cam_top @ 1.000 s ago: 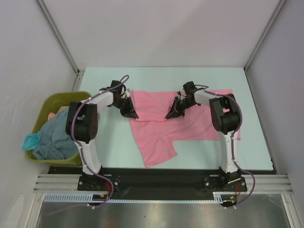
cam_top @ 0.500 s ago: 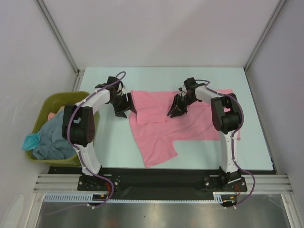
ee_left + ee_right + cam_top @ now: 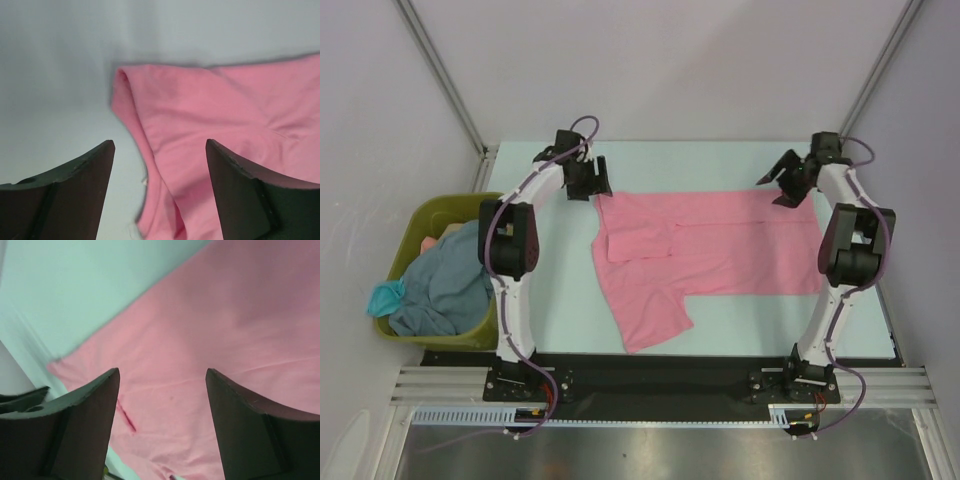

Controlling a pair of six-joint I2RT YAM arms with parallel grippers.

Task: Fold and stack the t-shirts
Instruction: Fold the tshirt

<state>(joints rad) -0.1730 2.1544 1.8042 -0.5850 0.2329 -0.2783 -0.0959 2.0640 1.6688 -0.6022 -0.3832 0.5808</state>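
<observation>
A bubblegum pink t-shirt [image 3: 730,250] lies spread flat across the table, with a small flap folded over near its far left corner [image 3: 640,242] and one sleeve pointing toward the near edge [image 3: 655,318]. My left gripper [image 3: 597,179] hovers open just beyond the shirt's far left corner, empty. My right gripper [image 3: 777,183] hangs open above the far right edge, also empty. The left wrist view shows the pink t-shirt's [image 3: 225,110] corner between open fingers [image 3: 75,190]. In the right wrist view, the pink t-shirt [image 3: 225,325] lies below open fingers [image 3: 80,425].
An olive-green bin [image 3: 420,222] stands off the table's left side, holding a dusty grey-blue shirt [image 3: 445,285] and a teal one [image 3: 386,296]. The pale table [image 3: 560,290] is bounded by white walls at the back and sides.
Both grippers opened and let go of the pink shirt. The left moved to the far left corner, the right swung out to the far right. A small folded flap stays on the shirt.
</observation>
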